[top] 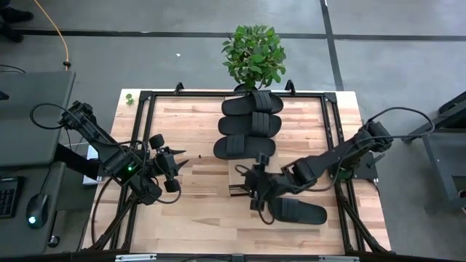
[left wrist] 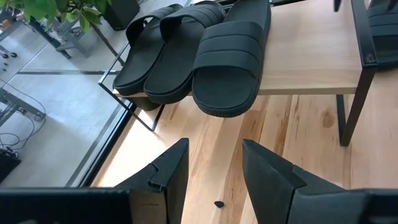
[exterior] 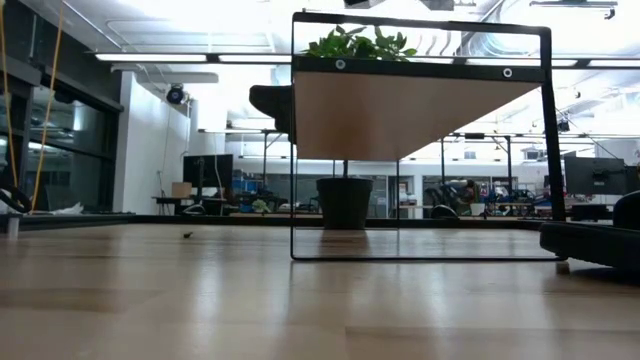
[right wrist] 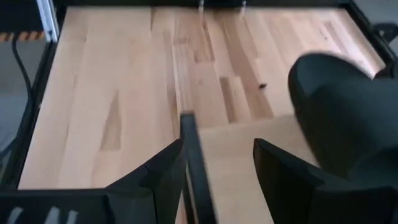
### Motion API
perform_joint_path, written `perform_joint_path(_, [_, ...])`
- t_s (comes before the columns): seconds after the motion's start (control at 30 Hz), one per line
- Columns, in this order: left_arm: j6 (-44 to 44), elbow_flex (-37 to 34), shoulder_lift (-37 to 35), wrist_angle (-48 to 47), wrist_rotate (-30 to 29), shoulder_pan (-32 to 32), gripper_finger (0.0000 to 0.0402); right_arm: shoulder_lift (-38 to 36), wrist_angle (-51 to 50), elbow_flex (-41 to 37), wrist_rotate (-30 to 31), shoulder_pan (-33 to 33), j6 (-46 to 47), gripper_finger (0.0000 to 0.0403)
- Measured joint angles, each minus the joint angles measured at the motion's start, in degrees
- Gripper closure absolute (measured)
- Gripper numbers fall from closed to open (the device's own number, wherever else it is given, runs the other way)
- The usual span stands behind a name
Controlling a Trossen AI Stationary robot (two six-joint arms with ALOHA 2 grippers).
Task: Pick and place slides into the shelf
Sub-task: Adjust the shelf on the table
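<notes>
I judge three slides point(top: 251, 124) already placed: they lie side by side on the shelf point(left wrist: 311, 62), ends hanging over its edge, near the plant point(top: 253, 54). The fourth slide point(top: 295, 212) lies on the table point(top: 196, 218), near the front, so picking it up looks like the step in hand. My right gripper point(top: 256, 191) hangs low, just beside that slide's toe end, over the near end of the shelf; its fingers point(right wrist: 283, 171) are spread with nothing between them, the nearest shelf slide off to one side in the wrist view. Next I need to shift the gripper over the fourth slide's strap, drop, and close. The right arm reaches in from the table's right edge, stretched low. My left gripper point(top: 173, 161) waits over the left side of the table, fingers apart and empty, pointing toward the shelf.
</notes>
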Motion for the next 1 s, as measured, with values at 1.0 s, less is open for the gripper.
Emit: perform_joint_path(1.0, [-0.1, 0.0, 0.0, 0.3, 0.0, 0.0, 0.0268, 5.2, -6.2, -0.1, -0.1, 1.4, 8.1, 0.0325])
